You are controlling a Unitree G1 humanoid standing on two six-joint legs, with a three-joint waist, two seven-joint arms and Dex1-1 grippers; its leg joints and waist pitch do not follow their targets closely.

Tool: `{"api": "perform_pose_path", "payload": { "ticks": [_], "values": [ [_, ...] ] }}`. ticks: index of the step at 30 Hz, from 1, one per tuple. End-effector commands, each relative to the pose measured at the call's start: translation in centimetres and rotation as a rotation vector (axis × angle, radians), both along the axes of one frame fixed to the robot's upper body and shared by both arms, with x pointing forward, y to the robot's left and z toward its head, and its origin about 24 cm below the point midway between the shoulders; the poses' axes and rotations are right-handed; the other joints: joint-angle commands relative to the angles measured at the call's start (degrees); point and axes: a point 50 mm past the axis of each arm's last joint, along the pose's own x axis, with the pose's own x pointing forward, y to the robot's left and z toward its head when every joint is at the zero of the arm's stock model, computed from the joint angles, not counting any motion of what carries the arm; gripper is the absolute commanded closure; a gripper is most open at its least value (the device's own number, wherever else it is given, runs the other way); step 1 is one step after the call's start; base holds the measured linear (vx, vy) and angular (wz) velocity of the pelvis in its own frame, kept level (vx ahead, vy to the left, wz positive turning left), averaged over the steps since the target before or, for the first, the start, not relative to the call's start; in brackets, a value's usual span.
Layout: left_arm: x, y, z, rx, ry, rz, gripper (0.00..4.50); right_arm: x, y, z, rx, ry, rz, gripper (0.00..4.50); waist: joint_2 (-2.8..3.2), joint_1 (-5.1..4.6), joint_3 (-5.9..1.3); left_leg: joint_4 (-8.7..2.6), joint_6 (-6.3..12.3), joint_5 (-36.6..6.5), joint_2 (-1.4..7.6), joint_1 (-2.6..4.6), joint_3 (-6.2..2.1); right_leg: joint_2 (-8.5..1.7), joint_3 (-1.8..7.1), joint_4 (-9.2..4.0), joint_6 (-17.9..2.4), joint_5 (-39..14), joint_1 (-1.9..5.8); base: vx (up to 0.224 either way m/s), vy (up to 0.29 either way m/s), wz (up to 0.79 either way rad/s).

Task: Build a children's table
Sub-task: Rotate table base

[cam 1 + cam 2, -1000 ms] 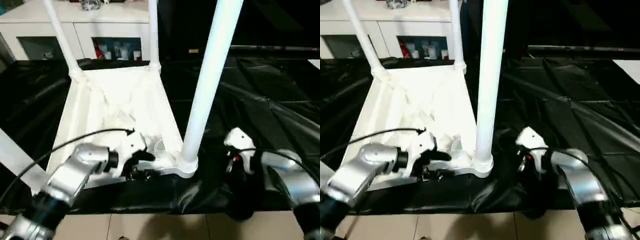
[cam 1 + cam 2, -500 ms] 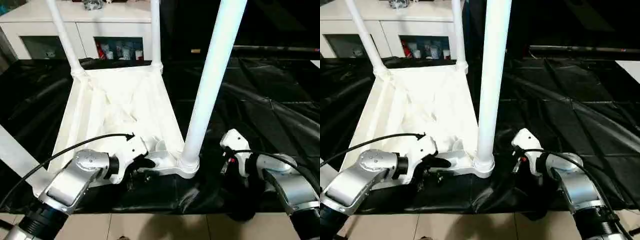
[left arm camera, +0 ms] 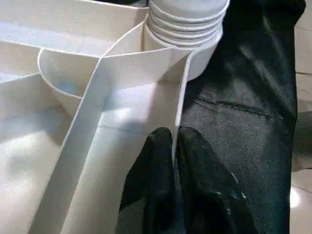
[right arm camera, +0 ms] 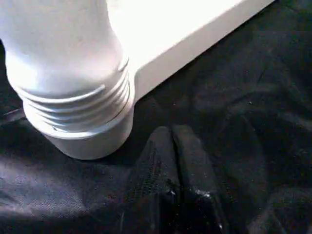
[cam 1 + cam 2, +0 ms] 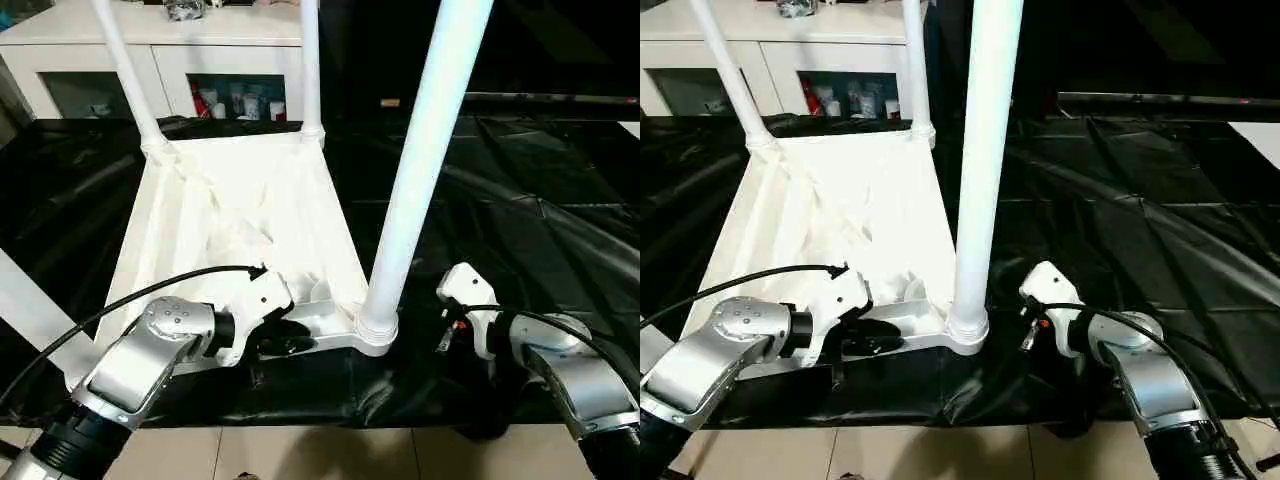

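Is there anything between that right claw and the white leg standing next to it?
Nothing visible. The right gripper, fingers shut on nothing, sits just beside the ribbed base of the near leg, with bare black table cover between them. The left gripper is already pinching the tabletop's thin edge wall.

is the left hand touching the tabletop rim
Touching. In the left wrist view the left hand has its two black fingers closed on the thin outer rim of the tabletop.
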Motion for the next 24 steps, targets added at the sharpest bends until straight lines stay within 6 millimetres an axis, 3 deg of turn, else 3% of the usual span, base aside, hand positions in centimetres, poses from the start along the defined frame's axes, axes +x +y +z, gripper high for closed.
{"api": "perform_pose_path", "payload": {
  "ticks": [1, 6, 13, 17, 19, 24],
  "values": [
    [0.7, 0.5, 0.0, 0.027, -0.019, 0.047, 4.45, 0.4, 0.4, 0.4, 0.005, -0.018, -0.002, 4.50, -0.49, 0.15, -3.19, -4.24, -0.46, -17.28, 1.41, 1.25, -1.25, -3.06, 2.11, -4.92, -9.12, -17.57, 1.93, 0.000, 0.000, 0.00],
    [2.2, 0.2, -0.1, 0.041, -0.066, 0.131, 4.49, 1.2, 0.6, 1.0, 0.026, -0.046, -0.023, 4.50, -0.40, -0.32, -3.32, -4.07, -0.35, -15.94, 1.27, 1.00, -1.26, -3.08, 2.04, -4.83, -9.40, -16.09, 2.25, 0.000, 0.000, 0.00],
    [2.6, -0.2, 0.2, 0.037, -0.068, 0.088, 4.49, 1.3, 0.4, 0.9, 0.026, -0.047, -0.023, 4.50, -0.46, -0.42, -3.48, -3.88, 0.44, -14.71, 1.36, 1.08, -1.18, -3.05, 1.96, -4.64, -10.48, -14.19, 2.27, 0.000, 0.000, 0.00],
    [2.5, -0.5, 0.1, 0.044, -0.076, 0.053, 4.49, 1.4, 0.6, 1.0, 0.037, -0.053, -0.013, 4.50, -0.69, -0.32, -3.33, -3.93, 0.48, -15.54, 1.40, 1.12, -1.19, -3.16, 2.00, -4.84, -9.95, -16.09, 2.21, 0.000, 0.000, 0.00],
    [2.5, -0.6, 0.2, 0.030, -0.075, 0.049, 4.05, 1.5, 0.7, 1.1, 0.041, -0.055, -0.014, 4.50, -0.67, -0.30, -3.35, -3.92, 0.33, -15.61, 1.38, 1.11, -1.18, -3.18, 2.00, -4.84, -9.69, -16.80, 2.20, 0.000, 0.000, 0.00],
    [2.9, -1.2, 0.9, -0.022, -0.083, 0.076, 3.58, 1.6, 0.8, 1.1, 0.041, -0.060, -0.010, 4.50, -0.60, -0.03, -3.46, -3.80, 0.49, -14.43, 1.44, 1.19, -1.06, -3.08, 2.03, -4.66, -10.31, -14.81, 2.12, 0.000, 0.000, 0.00]
  ]
}}
